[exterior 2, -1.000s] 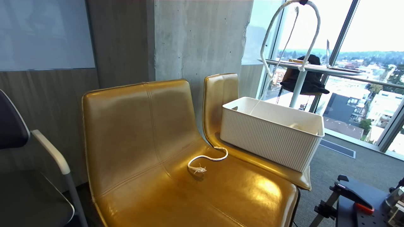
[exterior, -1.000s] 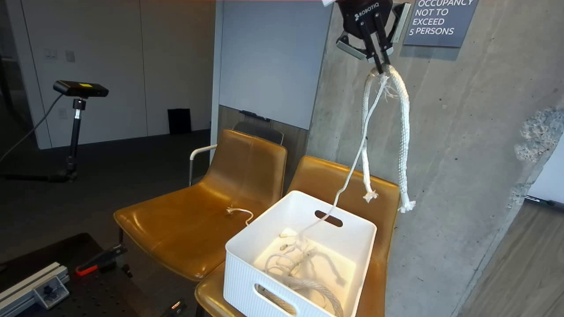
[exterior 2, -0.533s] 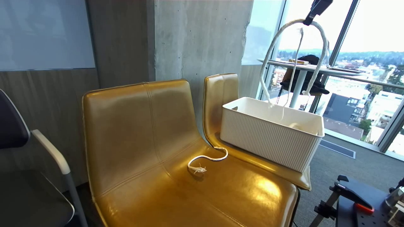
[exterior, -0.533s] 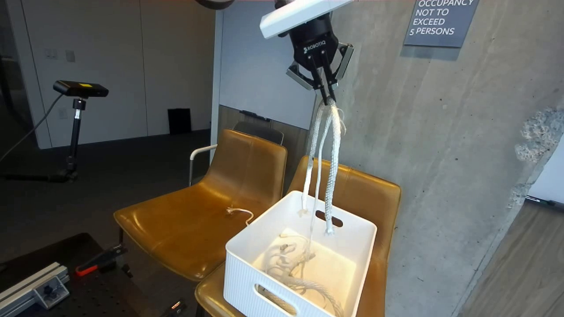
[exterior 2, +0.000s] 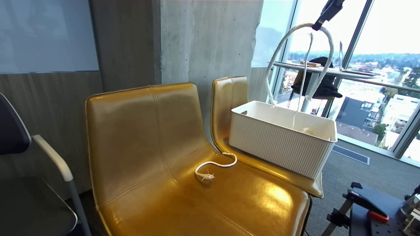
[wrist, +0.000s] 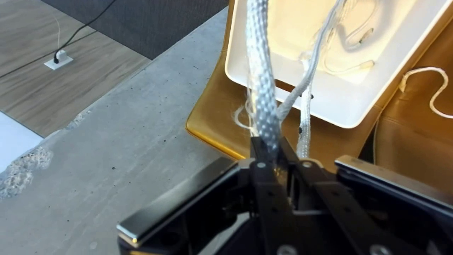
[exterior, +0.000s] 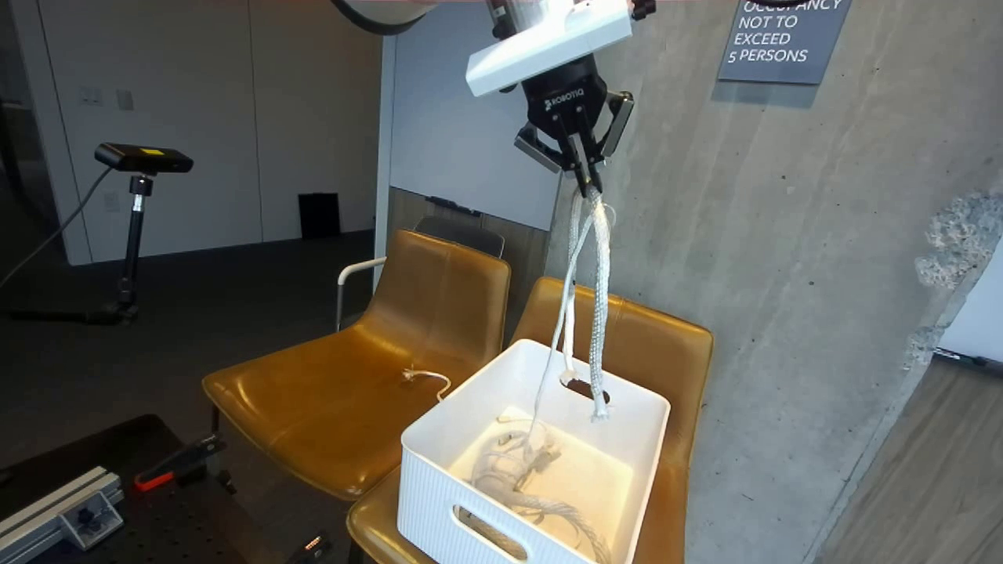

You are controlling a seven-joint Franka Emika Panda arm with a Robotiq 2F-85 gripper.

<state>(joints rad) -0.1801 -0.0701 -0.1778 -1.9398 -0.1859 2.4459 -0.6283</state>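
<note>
My gripper (exterior: 592, 191) is shut on a thick white braided rope (exterior: 601, 298) near its middle, above the bin. The gripper tips also show in an exterior view (exterior 2: 317, 26) and the wrist view (wrist: 270, 143). The thick rope (exterior 2: 277, 49) arches over the fingertips, and its two ends hang near the bin's far rim. A thinner white rope (exterior: 558, 321) hangs from the jaws down into the white bin (exterior: 439, 486); it also shows in the wrist view (wrist: 320, 42). Several pale ropes (exterior: 501, 470) lie tangled on the bin floor. The pinched spot is partly hidden by the fingers.
The bin stands on a tan leather chair (exterior: 627, 309). A similar chair (exterior: 313, 399) beside it bears a short white cord (exterior 2: 218, 164). A concrete wall (exterior: 783, 274) rises behind. A camera on a stand (exterior: 145, 159) and a dark table with a clamp (exterior: 180, 462) are nearby.
My gripper has come down and left in an exterior view, carrying the ropes over the bin. In the last half second it has sunk slightly more, and the ropes have swung.
</note>
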